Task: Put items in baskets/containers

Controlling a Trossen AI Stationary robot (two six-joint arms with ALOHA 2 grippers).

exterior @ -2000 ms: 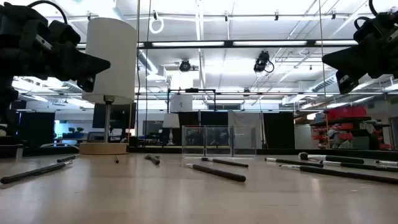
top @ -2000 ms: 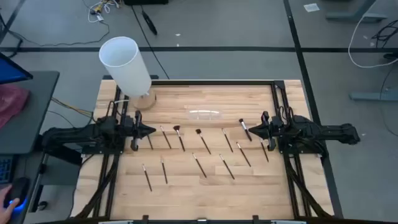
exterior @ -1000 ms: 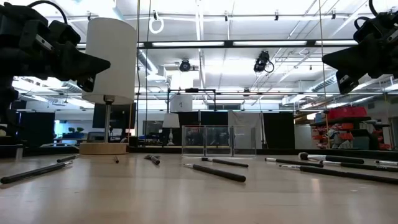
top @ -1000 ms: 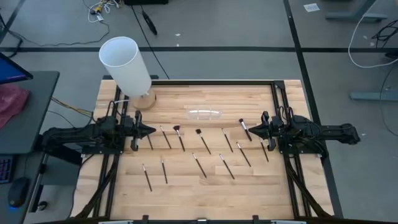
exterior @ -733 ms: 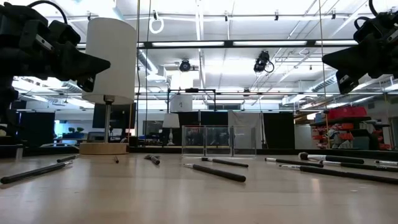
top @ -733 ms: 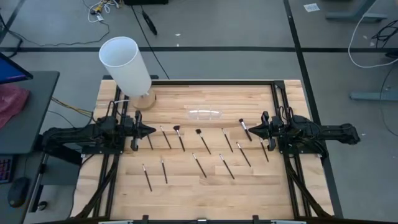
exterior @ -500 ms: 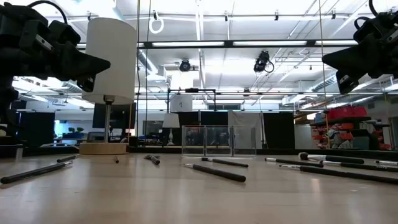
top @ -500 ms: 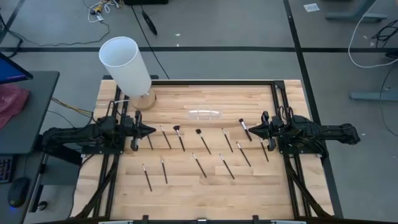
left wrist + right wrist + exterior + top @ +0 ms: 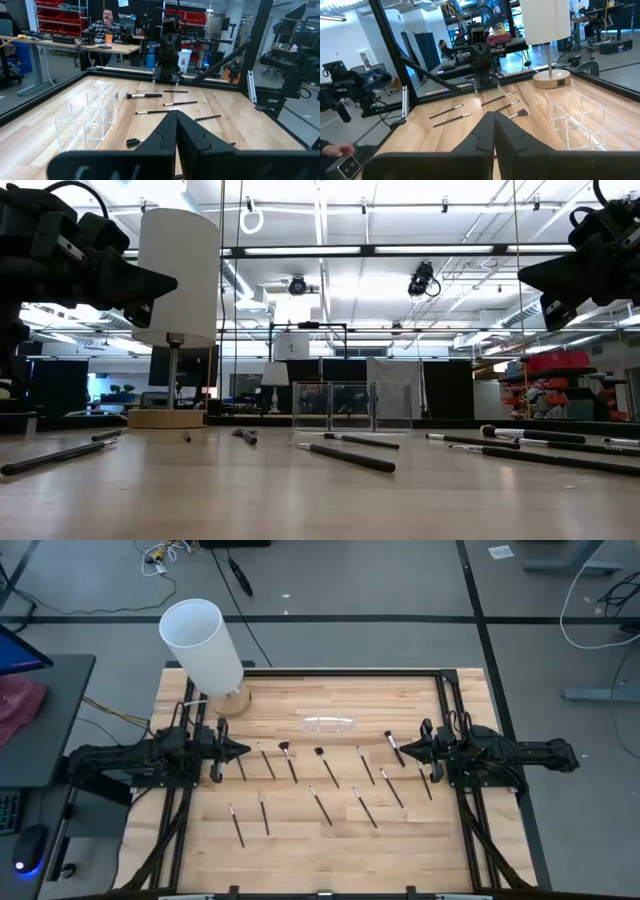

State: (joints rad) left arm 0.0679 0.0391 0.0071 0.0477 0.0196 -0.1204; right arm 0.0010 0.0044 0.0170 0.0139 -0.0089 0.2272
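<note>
Several thin dark brushes (image 9: 325, 766) lie flat and scattered across the middle of the wooden table, some with reddish or dark bristle tips (image 9: 284, 748). The low clear container (image 9: 328, 724) stands on the table toward the far edge; it also shows in both wrist views (image 9: 87, 120) (image 9: 580, 120). My left gripper (image 9: 245, 750) hangs shut and level above the table's left side, pointing right. My right gripper (image 9: 402, 748) hangs shut and level above the right side, pointing left. Neither touches anything.
A tall white cylinder on a wooden base (image 9: 205, 645) stands at the far left corner. Black frame rails (image 9: 450, 710) run along the table's left and right sides. A person (image 9: 106, 22) sits at a desk in the room beyond the table.
</note>
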